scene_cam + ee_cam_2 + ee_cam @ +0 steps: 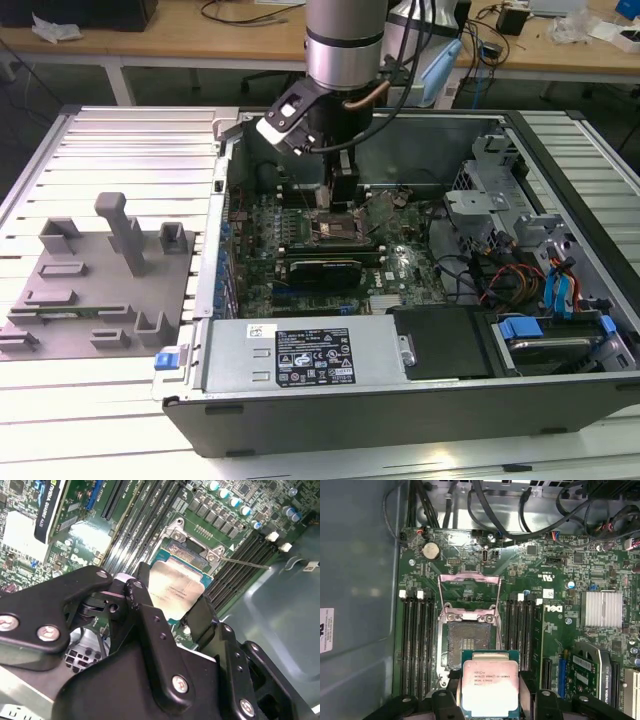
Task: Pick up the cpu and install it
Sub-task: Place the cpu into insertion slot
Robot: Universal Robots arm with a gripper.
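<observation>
Station: one arm (345,40) reaching down into one open computer case (400,415), which lies flat on a slatted metal table (120,140).

We count one gripper (342,195) with two black fingers (150,625). In the exterior view it hangs low over the motherboard (400,265), close above the processor area.

We count one cpu (490,687). It is square, with a pale silver top and a thin green rim. In both wrist views it sits between the two fingers, and the jaws are clamped on two opposite edges of it. It is held level and face up at the open socket (467,642). In the first wrist view it overlaps one edge of the socket, and the rest of the dark socket bed lies bare beyond it. We cannot tell whether the chip touches the socket or hangs just above it.

Around the socket, in the first wrist view:
- one metal load frame (469,615), swung open and off the socket bed
- two banks of dark memory slots (417,645), one on each side of the socket
- four white latches (402,594), two per bank
- one coin cell (430,551), past the frame
- one finned heat sink (601,609), well apart from the socket

Elsewhere in the exterior view:
- one labelled power supply (300,355) along the near wall of the case
- one grey fixture plate (90,300) on the table at the exterior view's left, close beside the case, with one tall post (125,235) and several low blocks on it
</observation>
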